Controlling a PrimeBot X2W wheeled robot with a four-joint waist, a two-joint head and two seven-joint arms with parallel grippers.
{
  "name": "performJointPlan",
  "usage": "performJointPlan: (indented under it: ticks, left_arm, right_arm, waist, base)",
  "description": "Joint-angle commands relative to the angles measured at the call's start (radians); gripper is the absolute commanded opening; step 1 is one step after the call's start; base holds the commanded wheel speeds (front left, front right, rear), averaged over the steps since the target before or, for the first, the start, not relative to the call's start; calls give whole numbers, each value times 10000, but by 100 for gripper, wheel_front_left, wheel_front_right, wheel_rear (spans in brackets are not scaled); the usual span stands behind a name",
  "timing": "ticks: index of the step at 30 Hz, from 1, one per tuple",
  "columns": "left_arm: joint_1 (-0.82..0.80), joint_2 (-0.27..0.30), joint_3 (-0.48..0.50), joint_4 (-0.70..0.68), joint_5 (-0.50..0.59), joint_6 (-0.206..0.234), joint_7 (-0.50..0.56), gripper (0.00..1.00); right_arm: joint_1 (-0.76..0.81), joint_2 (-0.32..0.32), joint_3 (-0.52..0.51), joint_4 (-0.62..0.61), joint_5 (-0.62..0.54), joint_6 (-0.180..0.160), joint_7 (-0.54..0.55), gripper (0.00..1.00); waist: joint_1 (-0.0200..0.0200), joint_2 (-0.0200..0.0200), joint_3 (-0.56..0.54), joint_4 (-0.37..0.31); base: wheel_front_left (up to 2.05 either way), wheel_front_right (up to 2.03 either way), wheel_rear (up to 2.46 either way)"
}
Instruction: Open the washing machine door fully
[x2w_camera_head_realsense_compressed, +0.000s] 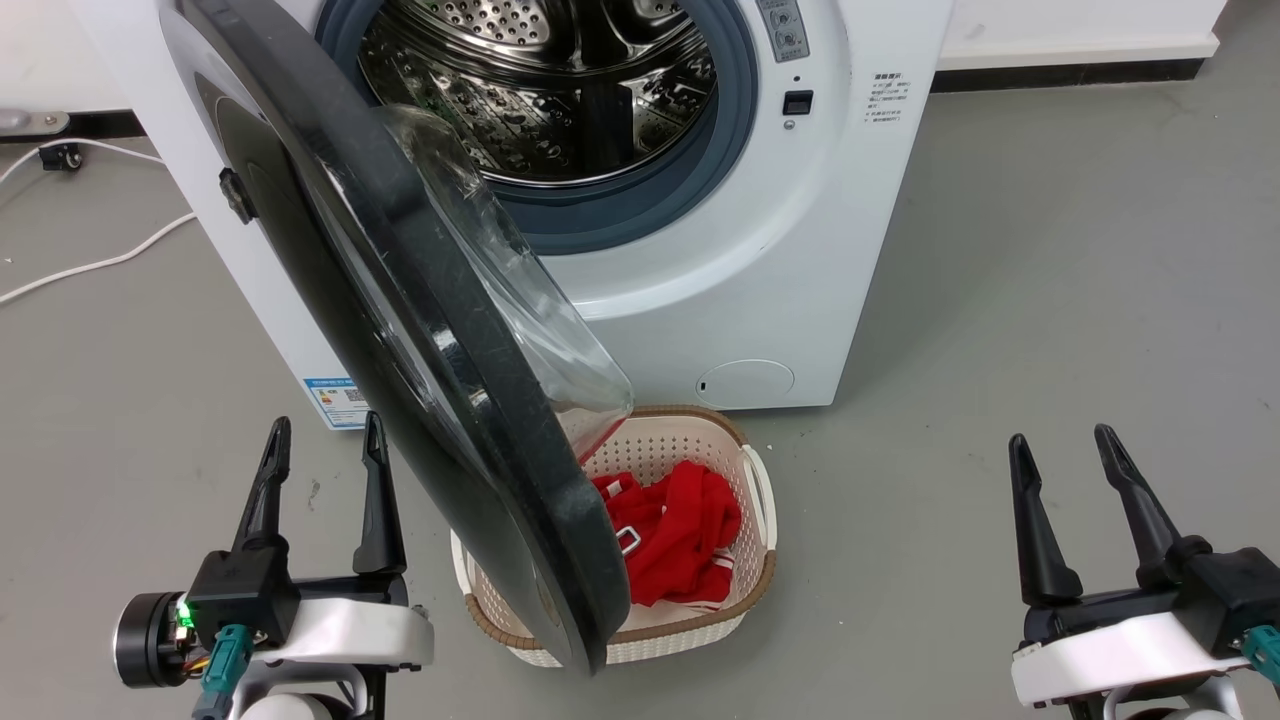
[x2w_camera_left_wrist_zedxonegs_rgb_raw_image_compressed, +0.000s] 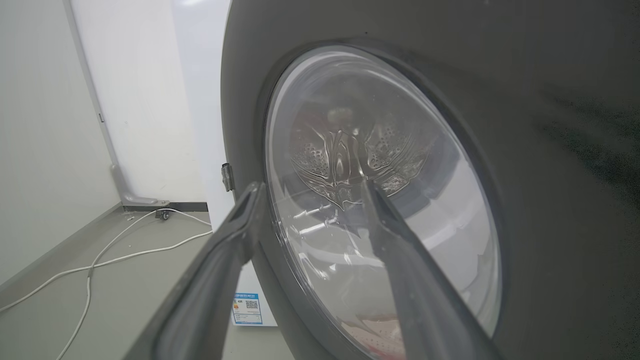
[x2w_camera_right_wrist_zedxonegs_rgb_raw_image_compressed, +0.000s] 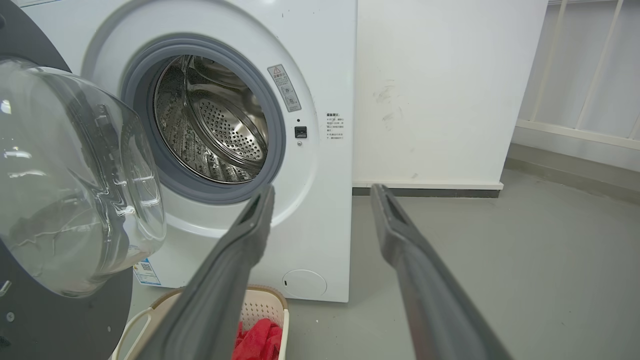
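While the washing machine door (x2w_camera_head_realsense_compressed: 400, 330) hangs roughly half open in the head view, edge-on over the laundry basket (x2w_camera_head_realsense_compressed: 745, 470), left claw (x2w_camera_head_realsense_compressed: 328, 425) sits just beside its outer face, right claw (x2w_camera_head_realsense_compressed: 1060, 437) well apart on the bowl side; both spread wide, holding nothing. Left wrist view: outer face close ahead, seen between the fingers (x2w_camera_left_wrist_zedxonegs_rgb_raw_image_compressed: 400, 260). Right wrist view: glass bowl (x2w_camera_right_wrist_zedxonegs_rgb_raw_image_compressed: 75, 175) at left, grey floor (x2w_camera_right_wrist_zedxonegs_rgb_raw_image_compressed: 500, 275) rightward. Likely the door must swing on leftward; left arm nearer, yet in its path.

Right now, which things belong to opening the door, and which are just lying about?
Job: large round glossy black washing machine door with clear glass bowl; open left end effector.
Lying about: white perforated plastic basket; red cloth inside it; white floor cable.
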Motion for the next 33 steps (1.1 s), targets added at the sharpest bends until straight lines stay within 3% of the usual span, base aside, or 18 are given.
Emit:
performJointPlan:
  ticks: [1, 2, 3, 13, 25, 33]
  left_arm:
    - [82, 3, -24, 9, 7, -14, -26, 92]
    - [73, 2, -34, -8, 4, -16, -26, 14]
    - [72, 2, -39, -24, 1, -28, -26, 0]
    - [-211, 3, 27, -674, 103, -97, -26, 0]
    - [-839, 201, 129, -4241, 768, 342, -26, 0]
    - [-1333, 526, -171, -6083, 1056, 233, -24, 0]
  right_arm:
    - [-57, 41, -25, 20, 17, -7, -66, 100]
    - [-74, 41, -29, 28, 27, -7, -79, 100]
    - [-84, 41, -29, 35, 35, -7, -87, 100]
    - [-143, 42, -55, 111, 134, -7, -81, 100]
    - [-210, 41, -109, 214, 173, -7, -35, 100]
    - [-215, 39, -173, 243, 231, -7, 6, 100]
  waist:
    - [0, 0, 6, 0]
    - [0, 0, 11, -4]
    - [0, 0, 12, -7]
    - [0, 0, 36, 24]
    - [0, 0, 77, 159]
    - [0, 0, 54, 145]
  base:
    - [0, 0, 0]
    - [0, 0, 0]
    - [0, 0, 0]
    - [0, 0, 0]
    - [0, 0, 0]
    - [0, 0, 0]
